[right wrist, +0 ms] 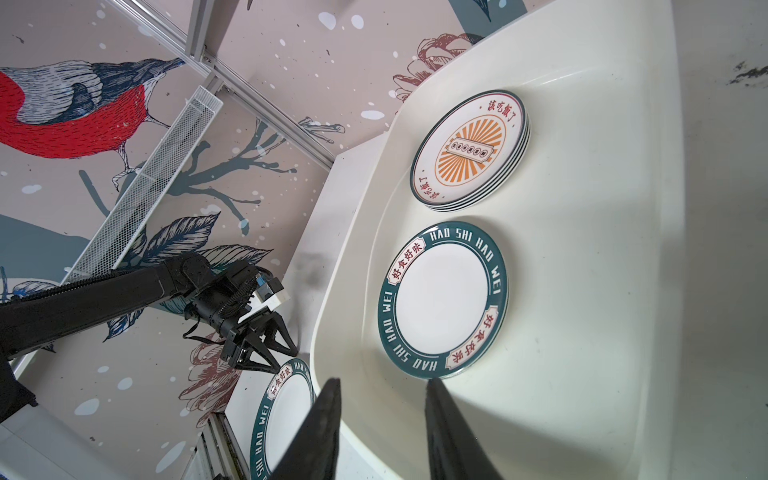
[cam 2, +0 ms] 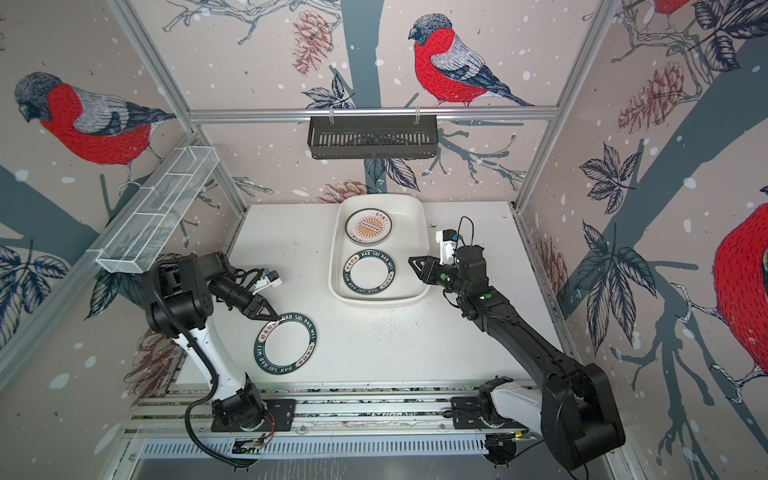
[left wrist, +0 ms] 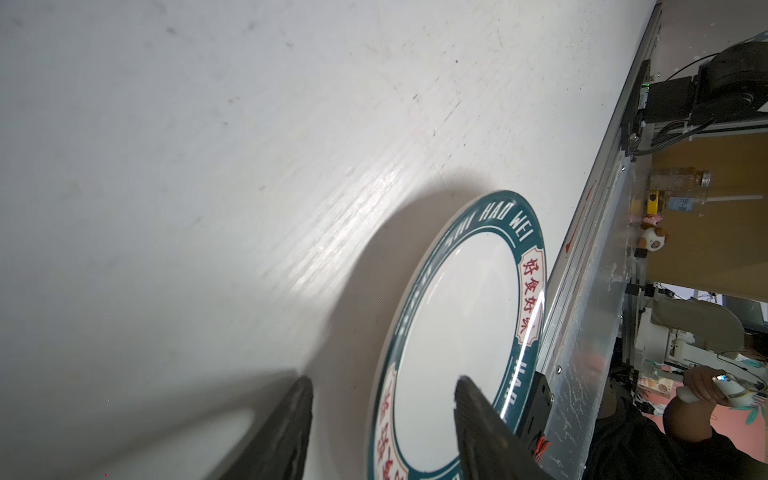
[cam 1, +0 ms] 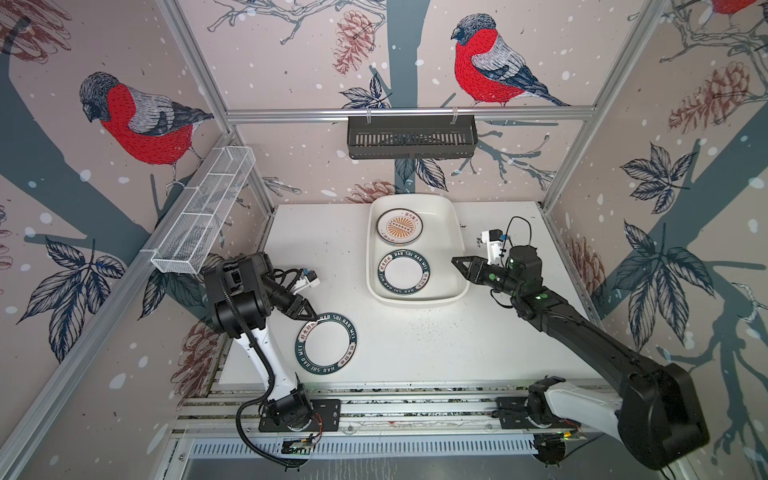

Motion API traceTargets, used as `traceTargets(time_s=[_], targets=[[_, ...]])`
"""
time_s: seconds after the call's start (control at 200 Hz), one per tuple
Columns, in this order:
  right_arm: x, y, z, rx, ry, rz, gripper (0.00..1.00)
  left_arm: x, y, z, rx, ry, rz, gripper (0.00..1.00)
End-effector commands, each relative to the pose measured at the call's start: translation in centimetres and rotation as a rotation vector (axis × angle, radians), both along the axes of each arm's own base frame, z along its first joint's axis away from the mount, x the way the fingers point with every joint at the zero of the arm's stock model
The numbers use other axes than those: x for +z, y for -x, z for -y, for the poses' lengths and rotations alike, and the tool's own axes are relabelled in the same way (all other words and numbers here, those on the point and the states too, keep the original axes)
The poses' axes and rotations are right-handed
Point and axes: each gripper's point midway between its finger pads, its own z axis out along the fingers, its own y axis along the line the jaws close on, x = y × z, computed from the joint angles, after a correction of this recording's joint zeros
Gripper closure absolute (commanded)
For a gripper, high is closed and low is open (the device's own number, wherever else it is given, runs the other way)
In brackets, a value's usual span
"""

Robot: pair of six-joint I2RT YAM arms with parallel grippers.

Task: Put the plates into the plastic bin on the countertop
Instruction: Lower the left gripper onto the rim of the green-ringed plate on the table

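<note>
A plate (cam 1: 326, 347) with a dark lettered rim lies flat on the countertop (cam 1: 415, 345) at the front left, seen in both top views (cam 2: 286, 347). My left gripper (cam 1: 311, 314) is open and straddles that plate's far rim (left wrist: 386, 415): one finger is over the white centre, the other over the table outside. The plastic bin (cam 1: 457, 232) at the back holds a second lettered plate (cam 1: 404, 274) and a stack of several plates (right wrist: 469, 149) topped by an orange sunburst. My right gripper (right wrist: 382, 380) hovers open and empty over the bin's right rim.
A black slotted shelf (cam 1: 411, 137) hangs on the back rail. A white wire-mesh basket (cam 1: 203, 212) hangs along the left wall. The aluminium frame (cam 1: 415, 405) with both arm bases runs along the front edge, close to the loose plate.
</note>
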Motion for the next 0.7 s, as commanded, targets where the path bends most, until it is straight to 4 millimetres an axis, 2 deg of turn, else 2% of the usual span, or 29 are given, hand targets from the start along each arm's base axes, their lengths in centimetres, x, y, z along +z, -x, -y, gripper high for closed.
traceTargets(time_s=[0.0,0.225,0.435,0.695], targets=[[0.27,-0.37,0.03,-0.012,-0.007,0.019,0.64,-1.02,0.37,-0.62,-0.06,-0.048,0.007,0.44],[0.11,-0.47,-0.04,-0.012,-0.008,0.014,0.64,-1.13,0.14,-0.25,-0.098,-0.066,0.011,0.48],[-0.04,-0.5,0.1,-0.017,-0.006,0.012,0.64,-1.5,-0.19,-0.17,-0.123,-0.099,0.023,0.47],[-0.19,-0.41,0.2,-0.021,-0.004,0.008,0.64,-1.73,-0.53,0.02,-0.146,-0.126,0.035,0.57]])
